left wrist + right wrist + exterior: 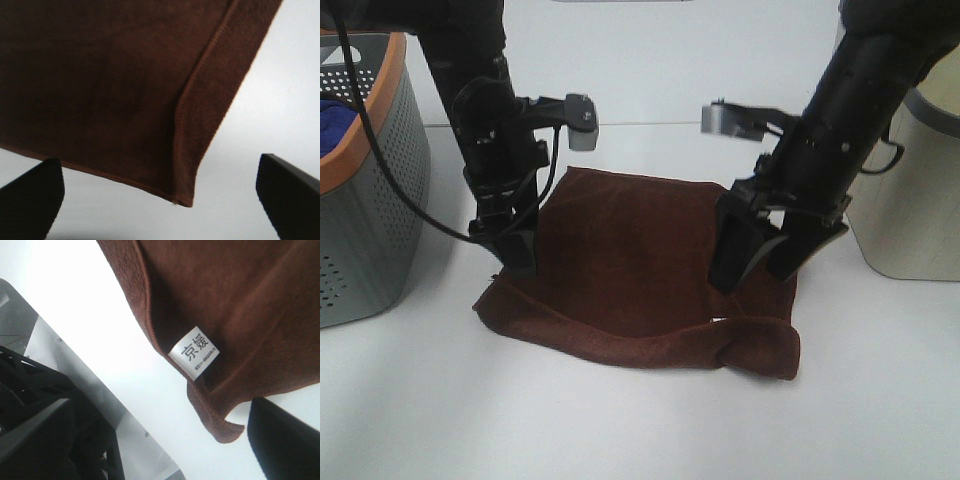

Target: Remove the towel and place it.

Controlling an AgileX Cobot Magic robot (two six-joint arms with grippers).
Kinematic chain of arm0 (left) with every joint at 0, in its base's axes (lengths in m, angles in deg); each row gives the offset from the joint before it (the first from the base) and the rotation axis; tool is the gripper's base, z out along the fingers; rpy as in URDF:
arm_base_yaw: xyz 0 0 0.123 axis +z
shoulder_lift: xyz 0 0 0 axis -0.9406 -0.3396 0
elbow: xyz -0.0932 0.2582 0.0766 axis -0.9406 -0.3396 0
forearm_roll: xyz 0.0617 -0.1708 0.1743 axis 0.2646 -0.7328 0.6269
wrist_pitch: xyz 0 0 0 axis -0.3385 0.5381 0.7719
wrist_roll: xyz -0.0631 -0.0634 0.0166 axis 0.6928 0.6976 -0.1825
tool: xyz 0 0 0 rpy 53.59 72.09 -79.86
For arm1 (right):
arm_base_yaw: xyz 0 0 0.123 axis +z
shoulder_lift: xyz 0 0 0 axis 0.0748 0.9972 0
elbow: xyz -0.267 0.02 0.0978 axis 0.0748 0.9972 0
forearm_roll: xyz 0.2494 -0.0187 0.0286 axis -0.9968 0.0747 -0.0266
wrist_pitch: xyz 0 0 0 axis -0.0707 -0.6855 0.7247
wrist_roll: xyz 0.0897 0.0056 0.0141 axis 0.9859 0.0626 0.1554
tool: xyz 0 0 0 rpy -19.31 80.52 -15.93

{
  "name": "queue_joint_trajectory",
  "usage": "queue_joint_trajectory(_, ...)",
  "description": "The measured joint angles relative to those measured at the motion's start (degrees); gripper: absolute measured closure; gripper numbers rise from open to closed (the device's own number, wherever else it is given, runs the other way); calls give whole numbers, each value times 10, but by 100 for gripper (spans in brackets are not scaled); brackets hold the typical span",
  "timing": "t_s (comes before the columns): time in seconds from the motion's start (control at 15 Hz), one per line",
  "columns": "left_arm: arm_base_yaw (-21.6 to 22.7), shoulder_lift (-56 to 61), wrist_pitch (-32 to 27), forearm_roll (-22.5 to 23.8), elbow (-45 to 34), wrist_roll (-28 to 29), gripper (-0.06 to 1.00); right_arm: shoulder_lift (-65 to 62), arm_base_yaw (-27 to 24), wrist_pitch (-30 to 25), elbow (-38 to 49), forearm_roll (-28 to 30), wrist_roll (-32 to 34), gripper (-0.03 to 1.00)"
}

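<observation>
Rumpled front hem of the towel (pixel 650 345) lies on the table (pixel 640 430); both grippers, left (pixel 510 245) and right (pixel 765 250), stand released above it and should lift straight clear without snagging.

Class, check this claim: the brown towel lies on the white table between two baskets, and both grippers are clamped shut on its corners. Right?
Not quite. The towel does lie on the table between the baskets, but the left gripper and right gripper are open, holding nothing, as both wrist views show.
</observation>
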Motion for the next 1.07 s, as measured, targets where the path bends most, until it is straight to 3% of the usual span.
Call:
queue_joint_trajectory(0.13, -1, 10, 1, -2, 42, 46, -4, -29, 0, -14, -65, 18, 2, 6)
queue_joint_trajectory(0.33, -1, 37, -1, 3, 117, 174, -4, -43, 0, -15, -181, 46, 33, 6)
queue_joint_trajectory(0.6, 6, 91, -2, 26, 190, 299, -4, -45, -19, -18, -351, 139, 177, 6)
queue_joint_trajectory(0.73, 43, 124, -3, 34, 193, 368, -4, -49, -80, -18, -399, 152, 226, 6)
queue_joint_trajectory(0.87, 112, 145, -3, 43, 193, 444, -4, -60, -159, -18, -403, 158, 242, 6)
queue_joint_trajectory(1.07, 213, 191, -3, 48, 161, 493, -4, -95, -256, -18, -360, 167, 233, 7)
